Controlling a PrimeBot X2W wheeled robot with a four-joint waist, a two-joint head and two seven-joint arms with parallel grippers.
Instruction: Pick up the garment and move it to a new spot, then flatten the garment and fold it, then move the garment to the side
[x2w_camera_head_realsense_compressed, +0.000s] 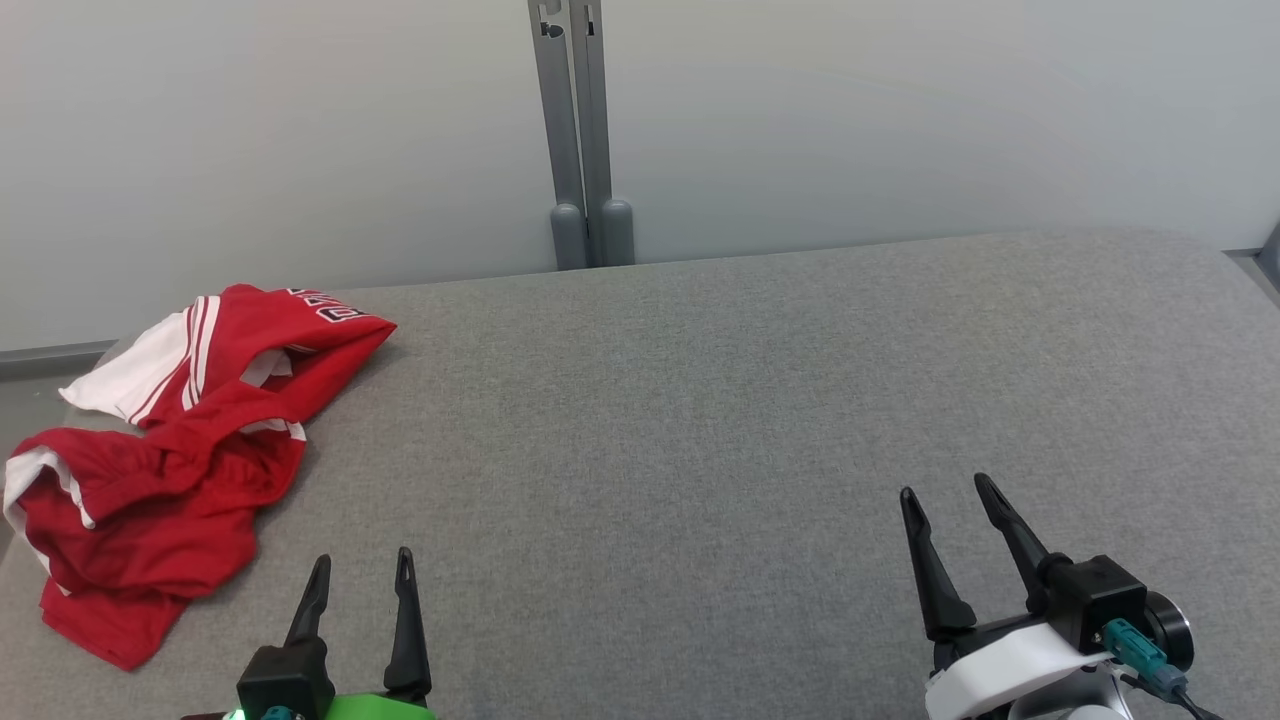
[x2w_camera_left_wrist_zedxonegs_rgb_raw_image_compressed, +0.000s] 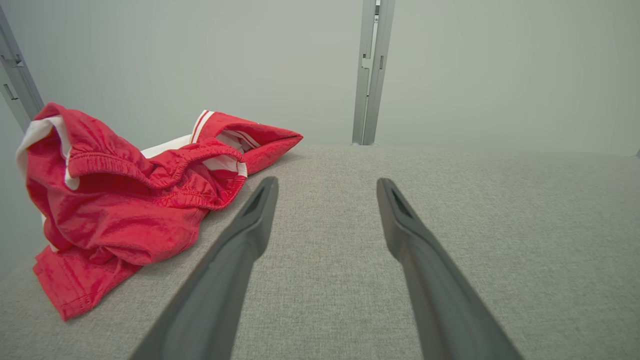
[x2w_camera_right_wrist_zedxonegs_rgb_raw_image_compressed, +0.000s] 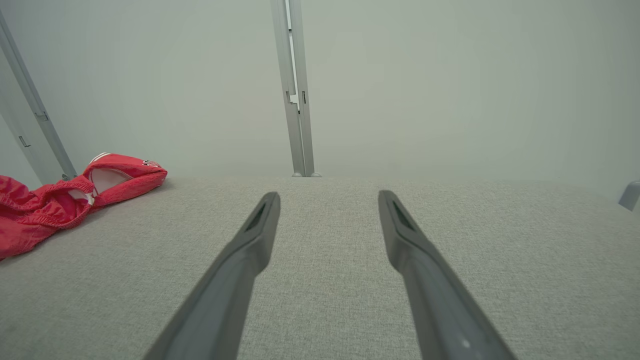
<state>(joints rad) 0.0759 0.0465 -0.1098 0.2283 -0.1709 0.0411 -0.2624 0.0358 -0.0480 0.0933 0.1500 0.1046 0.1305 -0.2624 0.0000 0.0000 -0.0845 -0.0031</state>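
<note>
**Red garment in a heap, every step ahead**

Red with white stripes and panels, the garment (x2w_camera_head_realsense_compressed: 170, 450) lies bunched in a loose heap on the grey fabric surface (x2w_camera_head_realsense_compressed: 700, 420). It is well to the left of the upright grey post (x2w_camera_head_realsense_compressed: 580, 130) and nearer the robot than it, with one edge reaching the surface's left border. The left hand (x2w_camera_head_realsense_compressed: 362, 556) hovers left of the post and much nearer the robot. It is just beside the heap's near corner but apart from it, its two fingers spread and holding nothing. The right hand (x2w_camera_head_realsense_compressed: 944, 485) sits right of the post, well apart from the cloth, its fingers likewise spread and empty. Judged from this, no part of the task is done. The pick-up and move to a new spot come first, then flattening, folding and the shift aside. The left hand looks best placed to start.
</note>
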